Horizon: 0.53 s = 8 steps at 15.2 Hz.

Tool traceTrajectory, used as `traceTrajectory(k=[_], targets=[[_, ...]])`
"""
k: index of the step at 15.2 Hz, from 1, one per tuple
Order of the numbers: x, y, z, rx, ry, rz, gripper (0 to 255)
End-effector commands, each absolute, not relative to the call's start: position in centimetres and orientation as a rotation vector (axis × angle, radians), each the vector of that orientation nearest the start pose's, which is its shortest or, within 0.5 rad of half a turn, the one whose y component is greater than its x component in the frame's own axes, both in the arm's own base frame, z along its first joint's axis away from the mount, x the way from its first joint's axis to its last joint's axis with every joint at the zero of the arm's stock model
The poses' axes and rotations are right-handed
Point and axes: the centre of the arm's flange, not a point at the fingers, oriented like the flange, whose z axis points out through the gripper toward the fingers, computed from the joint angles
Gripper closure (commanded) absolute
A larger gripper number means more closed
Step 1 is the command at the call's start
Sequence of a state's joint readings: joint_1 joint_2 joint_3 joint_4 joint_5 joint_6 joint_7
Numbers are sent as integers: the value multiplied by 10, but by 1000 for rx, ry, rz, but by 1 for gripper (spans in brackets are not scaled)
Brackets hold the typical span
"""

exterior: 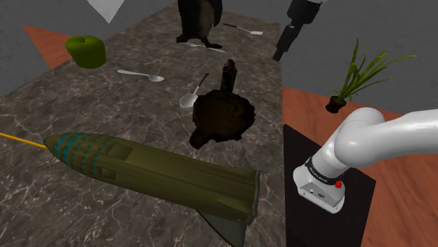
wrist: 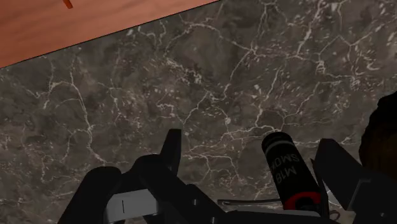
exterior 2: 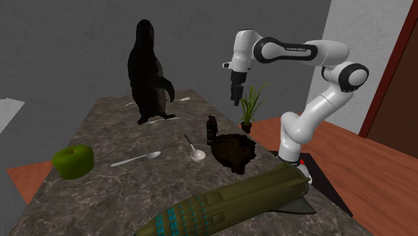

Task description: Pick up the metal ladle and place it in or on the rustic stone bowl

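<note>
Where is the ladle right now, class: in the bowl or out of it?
Out. The ladle lies on the marbled tabletop beside the dark bowl, not inside it.

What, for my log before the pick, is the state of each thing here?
Bowl: holds no ladle.
Gripper: open, empty, raised.
Ladle: lying flat beside the bowl.
Black can: standing upright.
Penguin: standing upright.
Spoons: lying flat.
Rocket: lying on its side.
Plant: upright in its pot.
</note>
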<state>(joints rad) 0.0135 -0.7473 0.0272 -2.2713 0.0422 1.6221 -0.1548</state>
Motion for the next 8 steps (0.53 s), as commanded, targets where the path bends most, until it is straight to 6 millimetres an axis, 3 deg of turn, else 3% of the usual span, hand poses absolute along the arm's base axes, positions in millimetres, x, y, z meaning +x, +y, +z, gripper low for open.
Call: traceTrajectory(k=[1,8], targets=[[323,20,623,-3106,-294,-155,0],[357,96,584,-3079,294,-127,0]])
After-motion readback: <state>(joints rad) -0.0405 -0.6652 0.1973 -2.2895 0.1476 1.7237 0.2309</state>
